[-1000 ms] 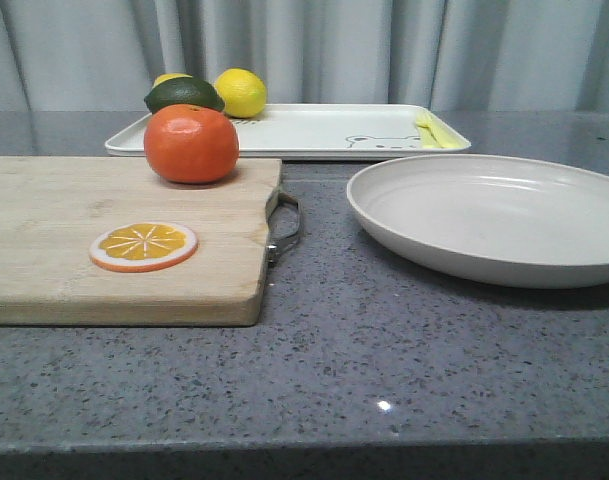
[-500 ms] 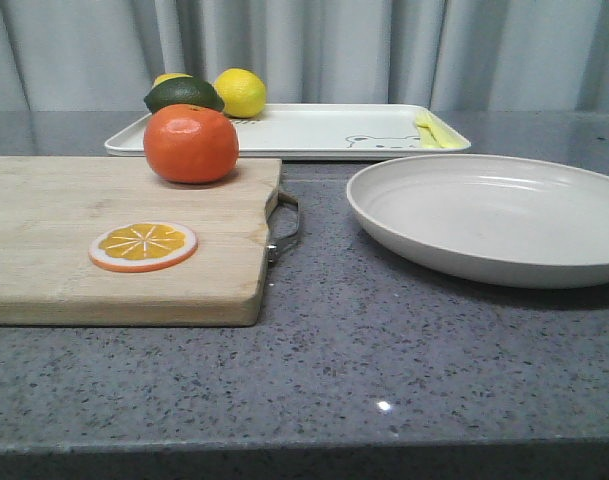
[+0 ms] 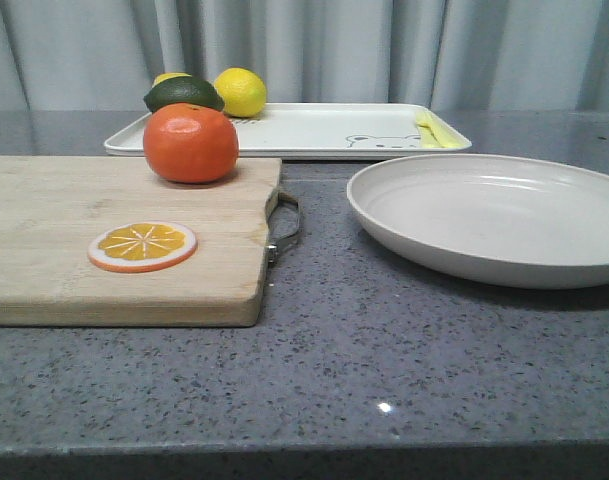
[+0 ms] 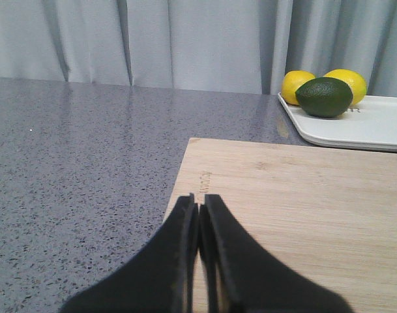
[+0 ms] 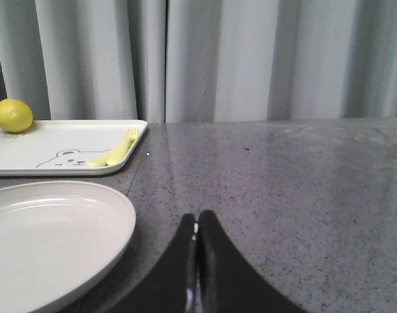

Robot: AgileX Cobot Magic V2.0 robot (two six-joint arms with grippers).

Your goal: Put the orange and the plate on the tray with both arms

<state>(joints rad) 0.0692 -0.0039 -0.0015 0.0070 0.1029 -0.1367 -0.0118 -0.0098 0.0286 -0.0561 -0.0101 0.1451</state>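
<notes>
Orange [image 3: 191, 143], round glossy fruit, sits on wooden cutting board [image 3: 114, 240], left counter edge; left gripper [image 4: 199, 207] and right gripper [image 5: 196, 225] both closed, empty. We open wide, approach level.

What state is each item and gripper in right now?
orange: whole, resting on the cutting board, not on the tray.
plate: upright, empty, on the table.
tray: holds lemons, a green fruit and a yellow fork.
orange slice: flat on the board.
left gripper: shut, empty.
right gripper: shut, empty.
</notes>
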